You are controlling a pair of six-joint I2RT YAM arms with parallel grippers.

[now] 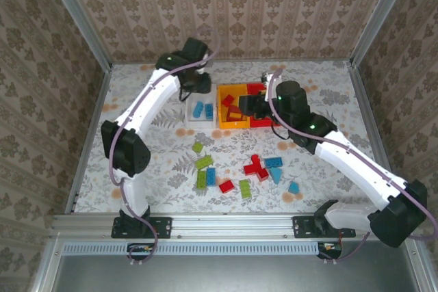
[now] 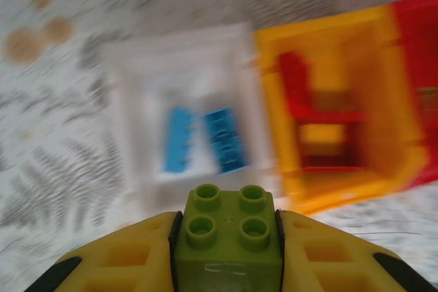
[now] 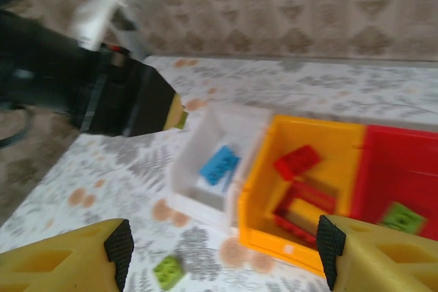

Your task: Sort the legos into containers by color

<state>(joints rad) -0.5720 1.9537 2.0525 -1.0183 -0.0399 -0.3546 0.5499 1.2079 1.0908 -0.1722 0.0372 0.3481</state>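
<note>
**Brick (image 2: 228, 220) gripped in left jaws, close to the bins**

The left jaws are closed narrow on one small lime green brick. They pinch its two flat side walls, and its four studs face the wrist camera. The brick is clear of the counter (image 1: 321, 94) and hangs close to the white bin (image 2: 126, 128). That view is blurred, but the brick hangs well above the counter.

Three open bins stand side by side at the far middle of the counter.
- The white bin, on the left, holds two blue bricks (image 2: 222, 140).
- The orange bin (image 3: 254, 189), in the middle, holds several red bricks (image 3: 296, 162).
- The red bin (image 3: 393, 158), on the right, holds another green piece (image 3: 401, 218).

Green therefore seems to belong in the red bin. From the left jaws, that bin lies past the other two.

The right jaws are wide apart and empty. They hover by the orange and red bins and, seen from above, hide part of the red one. If both arms reach there together, they could crowd each other.

About a dozen loose bricks (image 1: 255, 167) in blue, red and green lie scattered on the counter nearer the arm bases.

The brick looks light, hard and rigid, so it is unlikely to break. Its glossy walls are probably slippery. The surest hold is square across two opposite flat walls, as it is held here. Gripping the studs or a corner would be less secure. It may bounce on a hard bin floor, so a low release seems wise.
</note>
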